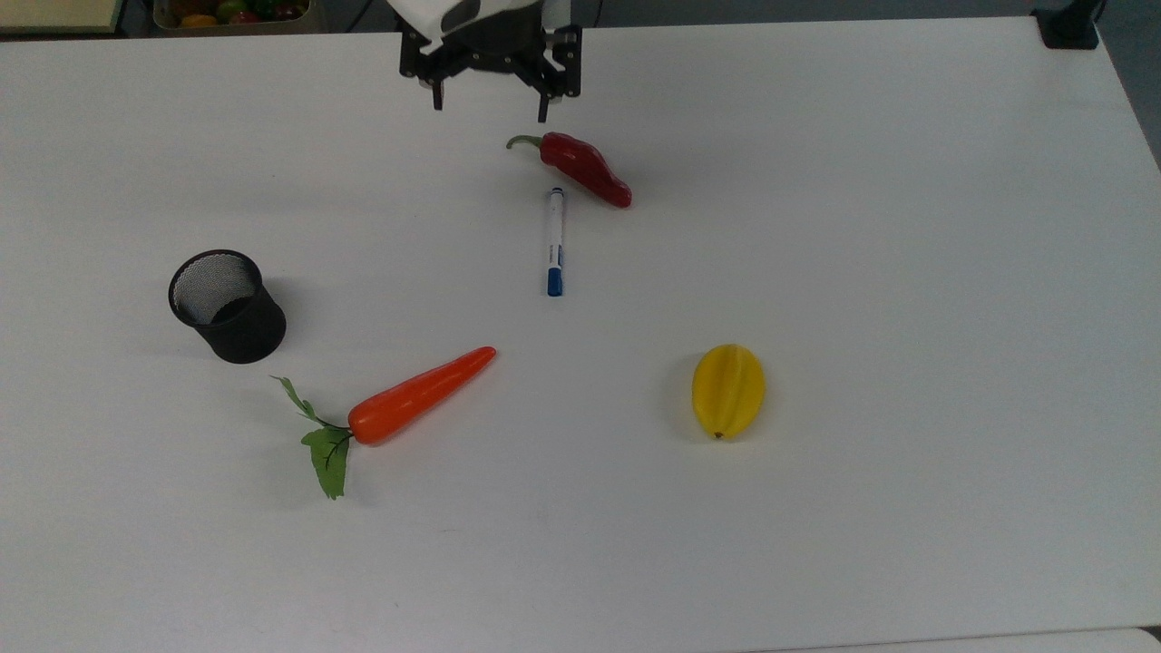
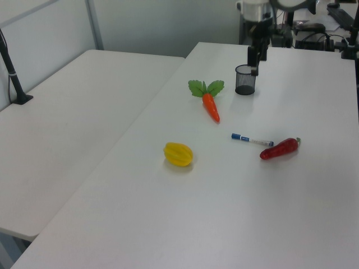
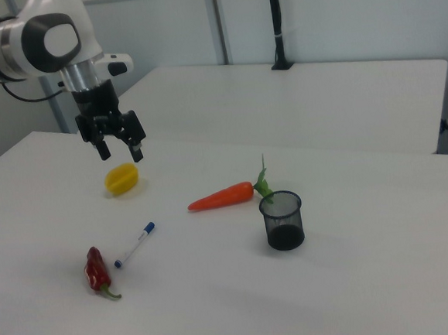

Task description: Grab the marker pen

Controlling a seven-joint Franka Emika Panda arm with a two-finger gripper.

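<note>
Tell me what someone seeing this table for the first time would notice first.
Probably the bright toy produce scattered on the white table: an orange carrot near the top view's lower left, a yellow starfruit toward its right, and a red chili near the top. A slim marker pen lies just beside the chili, and the open gripper hangs above the table's far edge, holding nothing.

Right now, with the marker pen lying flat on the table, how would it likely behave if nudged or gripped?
The marker pen has a slim round barrel, so a sideways nudge would probably roll it, perhaps into the nearby red pepper. It looks rigid and light. The open gripper may find the smooth barrel slippery.
</note>
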